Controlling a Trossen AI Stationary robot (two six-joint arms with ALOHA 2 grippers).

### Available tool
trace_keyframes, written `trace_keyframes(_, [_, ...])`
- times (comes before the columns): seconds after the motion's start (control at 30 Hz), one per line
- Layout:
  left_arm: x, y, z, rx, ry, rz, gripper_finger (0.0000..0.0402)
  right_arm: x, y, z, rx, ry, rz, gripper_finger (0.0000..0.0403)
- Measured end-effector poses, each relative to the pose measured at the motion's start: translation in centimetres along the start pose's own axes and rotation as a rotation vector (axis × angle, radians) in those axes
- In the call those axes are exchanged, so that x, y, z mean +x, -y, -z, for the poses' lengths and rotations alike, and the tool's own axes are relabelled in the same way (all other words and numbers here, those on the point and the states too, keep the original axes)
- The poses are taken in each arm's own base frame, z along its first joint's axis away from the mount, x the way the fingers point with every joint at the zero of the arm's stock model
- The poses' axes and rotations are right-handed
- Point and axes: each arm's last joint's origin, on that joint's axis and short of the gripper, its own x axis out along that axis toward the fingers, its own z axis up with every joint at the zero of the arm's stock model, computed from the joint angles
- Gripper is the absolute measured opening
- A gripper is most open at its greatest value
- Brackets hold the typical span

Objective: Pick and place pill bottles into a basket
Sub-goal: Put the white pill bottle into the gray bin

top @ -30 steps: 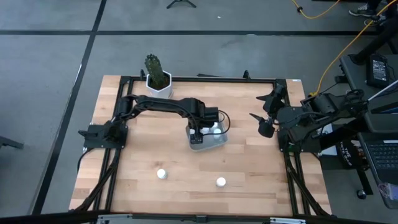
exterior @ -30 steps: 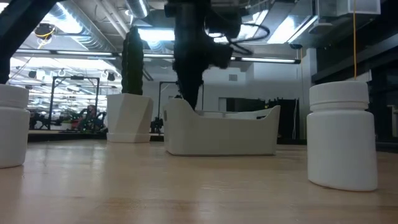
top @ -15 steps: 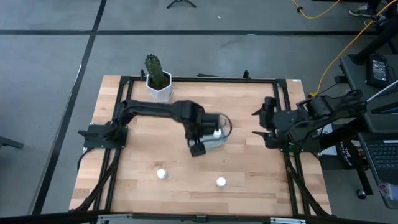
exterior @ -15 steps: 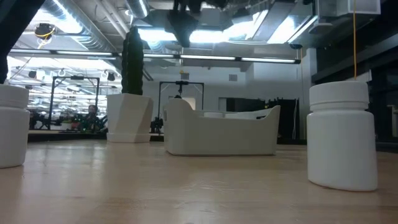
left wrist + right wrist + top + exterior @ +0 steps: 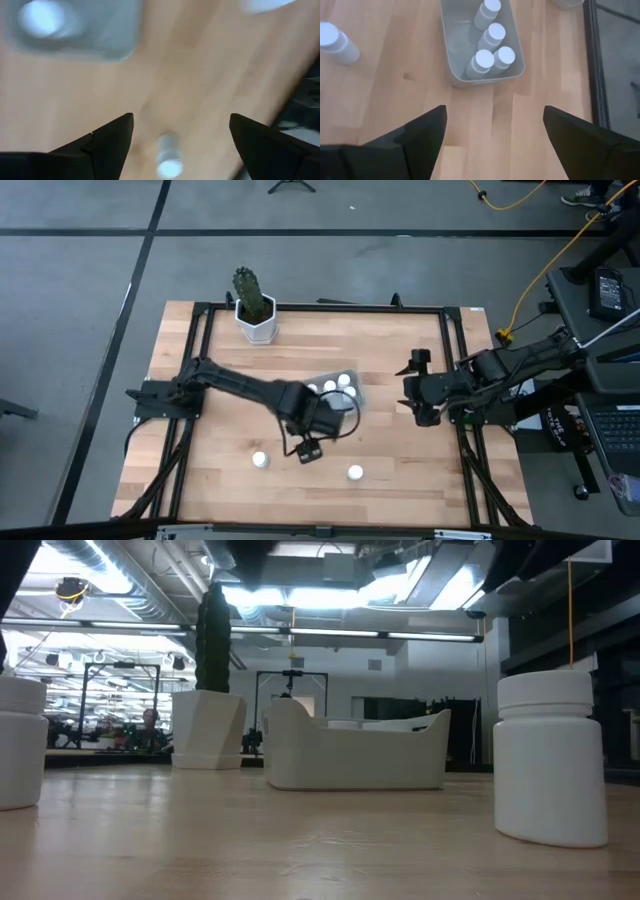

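The pale blue-grey basket (image 5: 338, 402) stands mid-table with several white pill bottles (image 5: 485, 59) upright in it. Two more pill bottles stand on the wood near the front edge, one to the left (image 5: 259, 460) and one to the right (image 5: 355, 473). My left gripper (image 5: 308, 450) is open and empty, raised above the table between the basket and these two bottles. In its wrist view one bottle (image 5: 169, 156) shows beyond the open fingers. My right gripper (image 5: 410, 390) is open and empty, to the right of the basket and facing it.
A white hexagonal pot with a cactus (image 5: 254, 315) stands at the far edge, left of centre. A black frame (image 5: 455, 360) runs along the table's sides. Bare wood lies between the basket and the front edge around the two bottles.
My left gripper has risen out of the basket and gone toward the table's near edge, empty; it now shows only at the top edge of the low view. My right gripper has turned and come a little toward the basket.
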Motion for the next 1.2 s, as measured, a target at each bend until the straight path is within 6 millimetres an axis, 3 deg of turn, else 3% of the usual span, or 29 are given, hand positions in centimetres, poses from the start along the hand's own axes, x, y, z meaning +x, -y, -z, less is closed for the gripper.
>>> trace_keyframes(0.07, [0.1,0.6,1.3,-0.002,0.0,-0.094,0.0321,0.1,-0.1,0.0,0.033,0.007,0.0,0.0332])
trace_keyframes(0.4, [1.2,3.6,8.6,-0.033,0.036,-0.178,0.0323,-0.2,0.0,-1.4,0.14,0.148,-0.012,0.0332])
trace_keyframes(0.67, [3.2,2.3,14.5,-0.145,0.084,-0.104,0.0324,-0.8,0.2,-3.4,0.251,0.351,-0.035,0.0332])
trace_keyframes(0.87, [5.0,0.1,16.0,-0.197,0.128,0.012,0.0325,-1.0,0.2,-4.0,0.322,0.414,-0.051,0.0332])
trace_keyframes(1.07, [7.4,-2.2,16.8,-0.203,0.094,-0.041,0.0325,-1.1,-0.1,-4.0,0.395,0.411,-0.086,0.0332])
trace_keyframes(1.2, [8.9,-2.0,16.3,-0.164,0.068,0.065,0.0325,-1.3,-0.7,-3.9,0.376,0.413,-0.109,0.0332])
